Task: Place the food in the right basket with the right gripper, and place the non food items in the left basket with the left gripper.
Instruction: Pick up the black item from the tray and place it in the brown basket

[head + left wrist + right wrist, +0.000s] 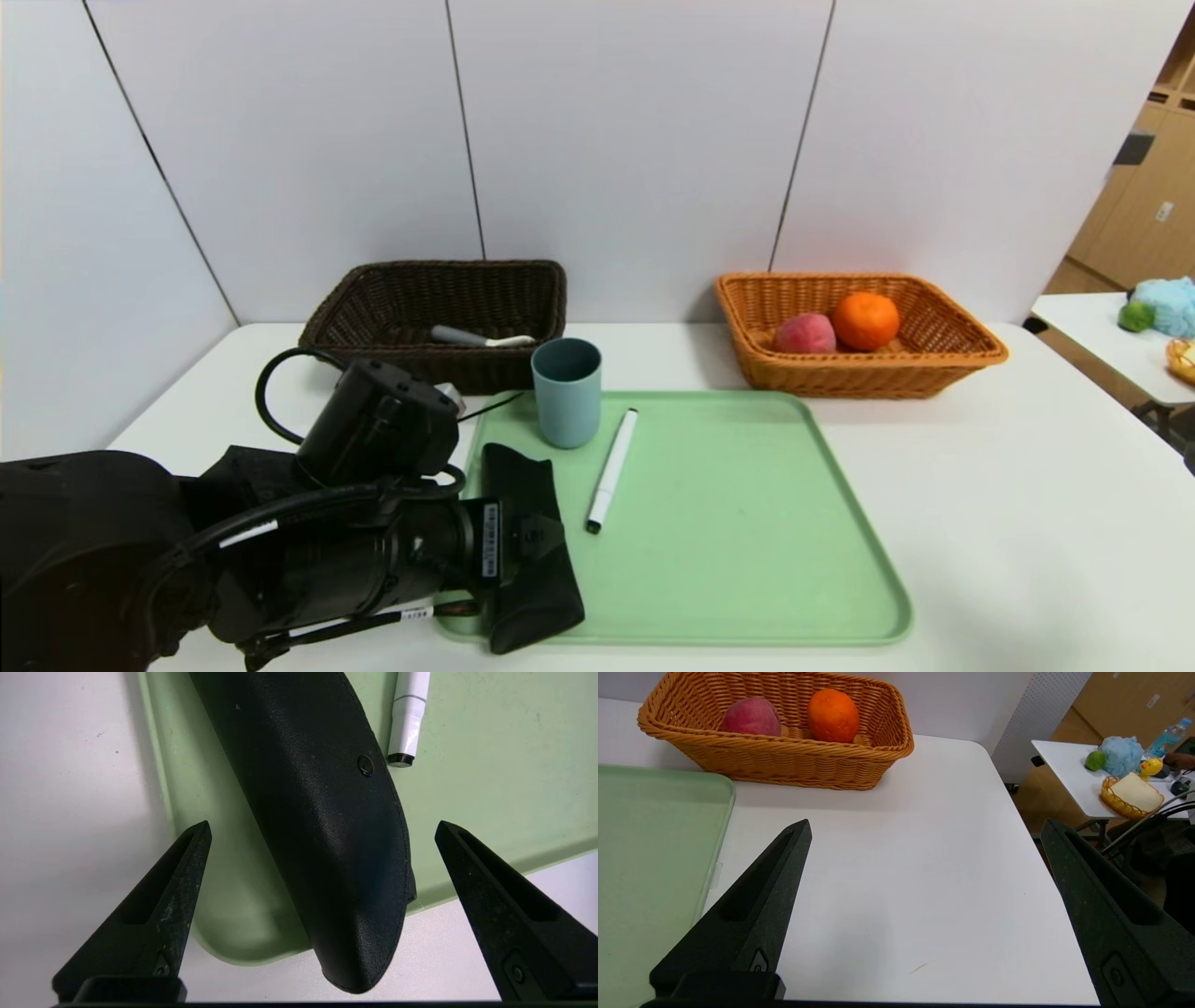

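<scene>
Left gripper was held with fingers spread wide over the black pouch, not touching it.

A white table stood before pale wall panels, a second table at 3 o'clock. The pouch lay on the green tray, overhanging its near rim. The marker and blue-grey cup lay on the tray at 12 o'clock of the pouch. The peeler was seen in the dark basket; peach and orange in the tan basket. Only the right wrist view showed the right gripper, spread above bare table.
</scene>
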Robot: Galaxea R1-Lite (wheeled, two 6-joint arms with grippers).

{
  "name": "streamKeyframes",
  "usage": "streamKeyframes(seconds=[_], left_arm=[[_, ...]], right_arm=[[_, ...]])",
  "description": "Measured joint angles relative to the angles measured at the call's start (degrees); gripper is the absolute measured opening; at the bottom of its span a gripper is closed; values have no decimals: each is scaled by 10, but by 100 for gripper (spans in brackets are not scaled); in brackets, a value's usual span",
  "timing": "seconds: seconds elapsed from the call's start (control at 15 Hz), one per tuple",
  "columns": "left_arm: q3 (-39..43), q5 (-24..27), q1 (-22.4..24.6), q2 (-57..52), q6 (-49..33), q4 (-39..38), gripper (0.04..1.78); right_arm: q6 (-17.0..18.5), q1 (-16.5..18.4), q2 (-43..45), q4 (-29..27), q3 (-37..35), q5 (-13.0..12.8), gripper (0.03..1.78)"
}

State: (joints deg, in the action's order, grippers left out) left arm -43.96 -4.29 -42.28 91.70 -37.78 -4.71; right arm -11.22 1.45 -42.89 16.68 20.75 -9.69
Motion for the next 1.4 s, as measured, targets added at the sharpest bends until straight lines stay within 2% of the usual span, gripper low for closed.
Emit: streamKeyframes(seconds=[0.33, 0.73, 1.0, 1.2, 1.33, 1.4], left_arm=[[10, -15, 0, 28, -3, -43, 169], [13, -19, -10, 41, -11, -56, 169], [28, -51, -17, 50, -9, -85, 110], [33, -53, -18, 53, -10, -87, 79], [34, -53, -19, 53, -10, -90, 43], [34, -53, -19, 51, -10, -90, 42]], right_arm=[[0, 0, 3, -1, -1, 1, 169], [0, 0, 8, -2, -4, -2, 169], [0, 0, 10, -3, -5, -4, 169], [0, 0, 12, -3, -5, -4, 169], [0, 0, 13, -3, -8, -4, 169], [0, 0, 13, -3, -9, -4, 169]])
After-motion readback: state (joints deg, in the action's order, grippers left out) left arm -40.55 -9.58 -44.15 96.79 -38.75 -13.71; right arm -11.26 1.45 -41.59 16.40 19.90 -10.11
